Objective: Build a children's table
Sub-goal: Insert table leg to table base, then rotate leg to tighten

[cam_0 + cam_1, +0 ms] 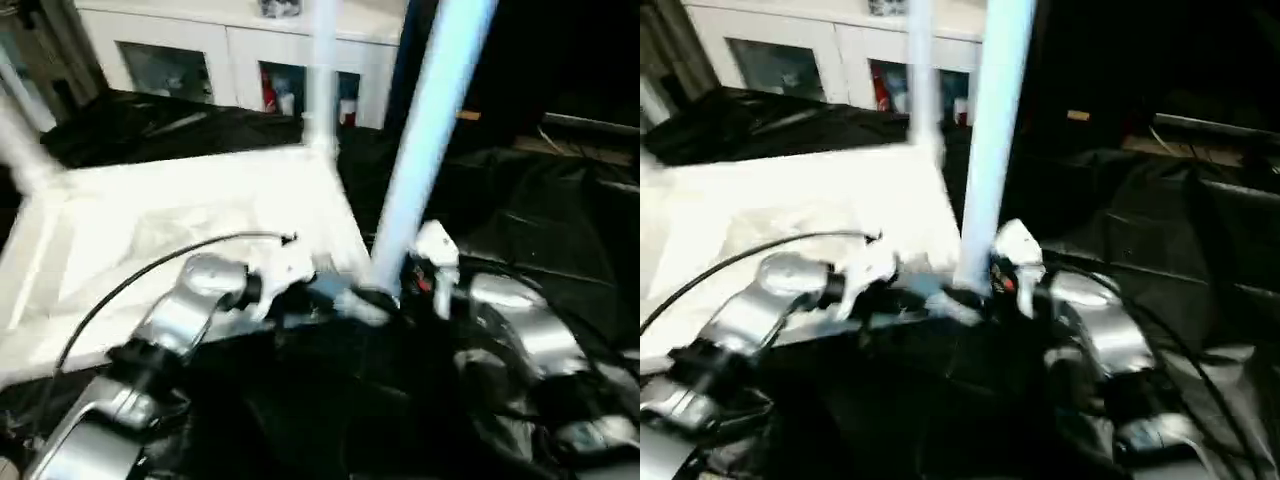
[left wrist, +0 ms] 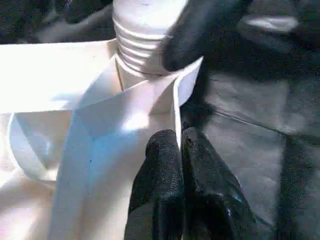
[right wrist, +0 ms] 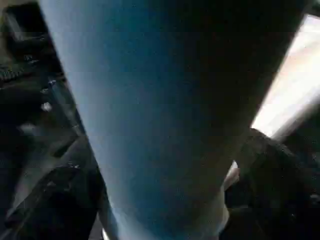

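The white table top lies upside down on black cloth, ribbed side up. A round white leg stands upright in the near right corner socket; its threaded end sits at the socket mouth. Another leg rises from the far corner, and a blurred one from the left. My left gripper is shut on the table top's thin rim wall just beside that socket. My right gripper stands open with one black finger on each side of the near leg's base, a bright gap showing at one side.
A white cabinet with glass doors stands behind the table top. Black cloth covers the floor to the right and front. A thin black cable arcs over my left forearm.
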`<state>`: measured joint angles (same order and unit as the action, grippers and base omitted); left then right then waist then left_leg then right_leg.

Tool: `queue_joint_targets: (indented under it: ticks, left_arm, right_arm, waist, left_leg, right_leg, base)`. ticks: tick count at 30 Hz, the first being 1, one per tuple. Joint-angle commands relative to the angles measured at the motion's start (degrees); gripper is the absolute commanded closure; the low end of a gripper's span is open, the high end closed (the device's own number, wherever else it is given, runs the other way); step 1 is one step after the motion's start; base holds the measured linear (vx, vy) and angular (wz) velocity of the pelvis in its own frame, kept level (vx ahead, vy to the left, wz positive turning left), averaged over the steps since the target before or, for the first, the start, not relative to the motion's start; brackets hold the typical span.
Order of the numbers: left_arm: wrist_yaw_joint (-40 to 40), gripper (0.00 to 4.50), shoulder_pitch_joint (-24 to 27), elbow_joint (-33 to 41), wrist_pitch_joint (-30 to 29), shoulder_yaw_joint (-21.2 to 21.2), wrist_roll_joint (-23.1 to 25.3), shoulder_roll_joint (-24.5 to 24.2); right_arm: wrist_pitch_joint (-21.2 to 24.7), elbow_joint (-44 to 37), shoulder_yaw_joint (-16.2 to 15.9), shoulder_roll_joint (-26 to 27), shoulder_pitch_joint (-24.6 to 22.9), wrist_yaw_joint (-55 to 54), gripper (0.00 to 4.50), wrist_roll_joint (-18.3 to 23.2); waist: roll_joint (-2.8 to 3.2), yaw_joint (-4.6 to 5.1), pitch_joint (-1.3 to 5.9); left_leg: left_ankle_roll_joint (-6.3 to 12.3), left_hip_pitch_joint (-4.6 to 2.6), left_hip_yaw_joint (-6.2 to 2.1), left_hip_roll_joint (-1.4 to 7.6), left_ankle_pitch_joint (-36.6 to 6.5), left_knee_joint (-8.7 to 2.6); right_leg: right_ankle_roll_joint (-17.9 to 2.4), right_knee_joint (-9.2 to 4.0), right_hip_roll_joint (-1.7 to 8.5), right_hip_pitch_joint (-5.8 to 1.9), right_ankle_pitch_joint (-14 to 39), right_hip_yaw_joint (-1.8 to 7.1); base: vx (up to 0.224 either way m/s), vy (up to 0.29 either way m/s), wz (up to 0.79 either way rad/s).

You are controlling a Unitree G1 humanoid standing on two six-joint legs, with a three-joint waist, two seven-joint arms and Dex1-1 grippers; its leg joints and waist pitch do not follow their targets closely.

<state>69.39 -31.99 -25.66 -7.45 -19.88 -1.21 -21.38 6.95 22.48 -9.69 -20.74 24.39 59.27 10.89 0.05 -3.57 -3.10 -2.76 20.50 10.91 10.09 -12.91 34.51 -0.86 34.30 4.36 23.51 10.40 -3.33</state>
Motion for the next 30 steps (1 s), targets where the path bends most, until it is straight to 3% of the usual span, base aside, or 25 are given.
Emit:
queue_joint_targets:
  ticks: [1,6,15,16,21,24,26,27,30]
  left_arm:
    - [3.7,4.50,-0.6,2.8,2.2,-1.3,-1.9,0.2]
    - [6.0,4.50,-0.2,2.8,3.1,-1.4,-2.1,-1.0]
    - [6.7,4.50,-0.1,2.1,3.8,-1.4,-1.7,-1.4]
    - [6.3,4.50,-0.1,1.8,3.7,-1.4,-1.5,-1.2]
    - [2.1,4.50,-0.7,0.0,2.0,-0.5,-0.4,0.5]
    - [-5.1,4.50,-2.4,-3.0,-0.1,0.7,1.3,3.1]
    - [-8.8,4.50,-3.4,-4.8,-0.6,1.5,1.9,4.7]
    - [-11.2,4.50,-3.9,-5.8,-1.2,1.9,2.3,5.6]
    - [-18.1,4.50,-5.4,-8.7,-2.8,2.7,3.8,8.3]
  right_arm:
    - [0.6,-1.6,-0.3,-1.3,-0.1,1.2,0.56,0.1]
    - [2.3,-3.8,-1.6,-2.6,-1.4,4.2,0.71,0.1]
    - [3.5,-4.3,-2.6,-2.3,-2.2,4.5,1.35,0.2]
    - [3.7,-4.4,-2.4,-2.0,-2.5,4.2,1.56,0.4]
    - [4.7,-3.5,-0.8,0.7,-3.3,0.8,1.71,1.6]
    - [3.8,0.5,0.9,4.6,-2.5,-7.1,1.74,0.1]
    - [3.2,4.0,2.0,7.1,-1.4,-13.6,1.75,-1.4]
    - [3.0,6.2,2.8,8.7,-0.6,-17.2,1.75,-1.8]
    - [2.2,11.7,5.2,13.6,1.3,-24.8,1.76,-1.0]
  waist:
    - [-0.04,0.06,3.67]
    - [0.02,0.02,3.62]
    - [-0.07,-0.06,3.86]
    - [-0.10,-0.04,3.84]
    - [-0.16,-0.03,3.80]
    - [-0.23,0.20,3.62]
    - [-0.23,0.56,3.31]
    - [-0.54,0.64,3.37]
    - [-0.31,1.36,3.19]
  left_leg:
    - [6.62,-0.70,-0.81,3.66,-2.9,-3.93]
    - [4.09,-0.67,-0.70,3.70,-5.1,-4.12]
    - [4.79,-0.48,-0.70,3.53,-3.0,-3.83]
    - [4.78,-0.48,-0.70,3.51,-3.1,-3.82]
    - [4.58,-0.43,-0.69,3.44,-3.4,-3.81]
    - [2.97,-0.58,-0.72,3.35,-6.1,-3.99]
    - [0.50,-0.83,-0.89,3.06,-9.7,-4.25]
    - [0.07,-0.79,-1.00,3.08,-9.8,-4.30]
    - [-0.34,-0.63,-1.13,2.93,-10.8,-4.42]
  right_leg:
    - [-18.2,-2.44,4.20,-3.25,1.2,2.81]
    - [-17.0,-2.65,4.27,-3.24,4.3,2.87]
    - [-17.2,-2.31,4.24,-3.41,1.9,2.79]
    - [-17.1,-2.34,4.23,-3.40,2.2,2.79]
    - [-16.8,-2.44,4.25,-3.39,3.2,2.83]
    - [-16.0,-3.03,4.29,-3.20,7.6,2.92]
    - [-14.0,-3.96,4.34,-2.97,15.5,2.82]
    - [-13.4,-3.97,4.41,-3.10,16.5,2.84]
    - [-11.7,-4.53,4.38,-2.84,20.1,2.83]
  base:
    - [0.000,0.000,0.00]
    - [0.000,0.000,0.00]
    - [0.000,0.000,0.00]
    - [0.000,0.000,0.00]
    - [0.000,0.000,0.00]
    - [0.000,0.000,0.00]
    - [0.000,0.000,0.00]
    - [0.000,0.000,0.00]
    - [0.000,0.000,0.00]
